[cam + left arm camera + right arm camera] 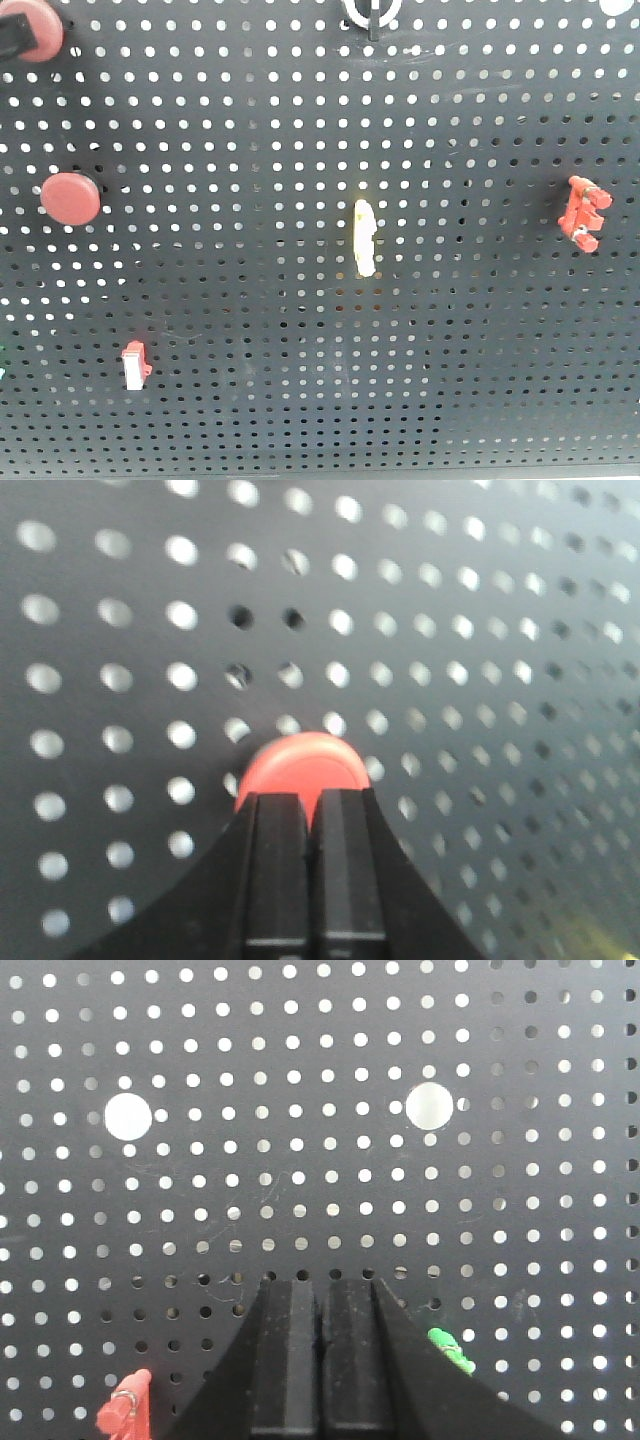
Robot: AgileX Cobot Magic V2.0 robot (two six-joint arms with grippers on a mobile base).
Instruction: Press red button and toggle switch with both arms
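Standing in front of this black pegboard [300, 120], here's how it looks. The left claw [312, 798] has its 2 fingers pressed together with nothing between them. The tips sit right at the lower edge of a red button [300, 765]. From the wrist view I honestly can't tell if it's pushing the button in or just touching it. From the front, that button is up in the top left corner of the board. A dark shape overlaps its left side, cut off at the edge of view.

A 2nd button [70, 197], also red, is lower down on the left side.

The toggle switch [372, 12] is at the very top edge of the front view, a bit right of centre and well apart from the red button. It's half cropped: a pale ring with a dark lever stub poking down from it.

The right claw [320, 1285] also has its fingers closed up tight against each other, gripping nothing. It points at plain board below 2 big white holes [128, 1116]. A red clip [125, 1410] sits at the bottom left of that view, and a green bit [450, 1350] is just beside the claw on the right.

Other stuff on the board: a yellow switch [364, 237] around the middle, a red comb piece [583, 212] over on the right, and a small red-and-white piece [135, 365] at the lower left.
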